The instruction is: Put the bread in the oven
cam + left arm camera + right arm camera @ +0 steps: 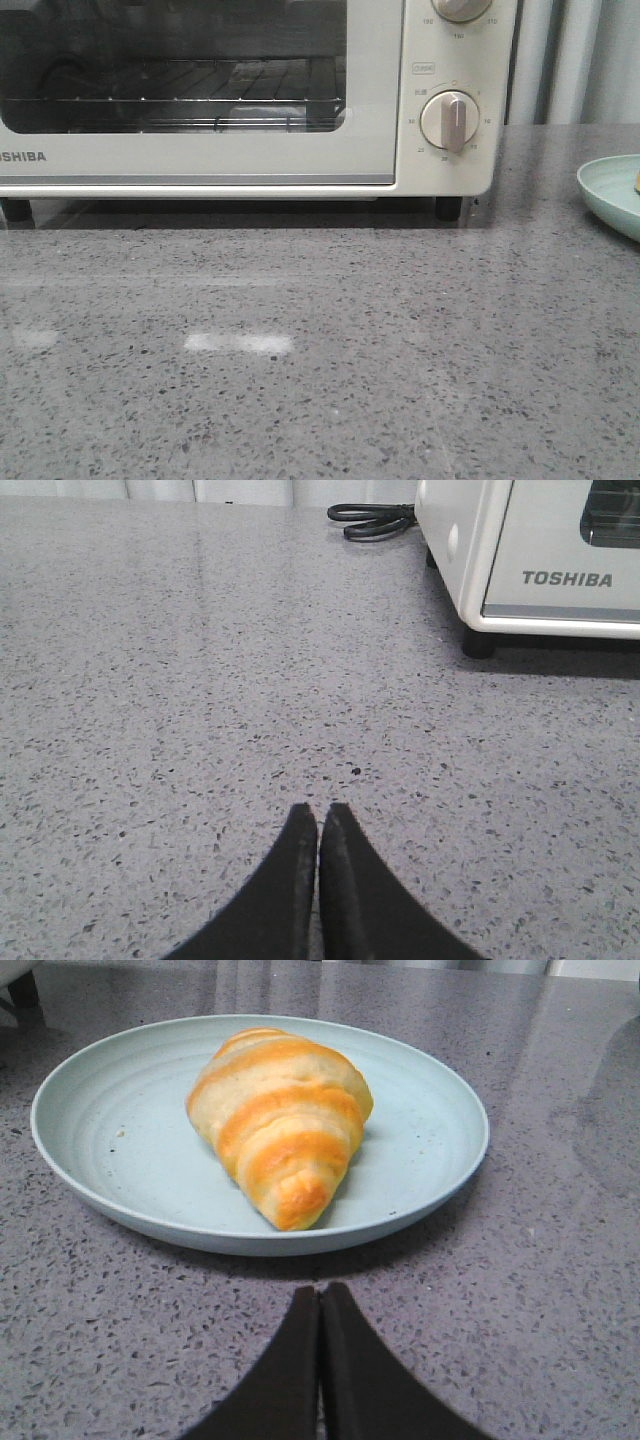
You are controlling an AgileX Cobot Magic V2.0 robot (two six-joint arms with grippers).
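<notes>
The cream-white Toshiba oven (200, 160) stands at the back of the table in the front view, its glass door shut and the wire rack (180, 110) visible inside. Its front corner also shows in the left wrist view (540, 570). The bread (280, 1125), a golden croissant roll with cream ridges, lies on a pale green plate (420, 1170) in the right wrist view. My right gripper (320, 1290) is shut and empty, just short of the plate's rim. My left gripper (318, 812) is shut and empty over bare table, apart from the oven. Neither gripper shows in the front view.
The plate's edge shows at the far right of the front view (605, 190), with a sliver of bread on it. Two beige knobs (450, 120) sit on the oven's right panel. A black power cord (370, 520) lies coiled behind the oven. The table is grey speckled stone.
</notes>
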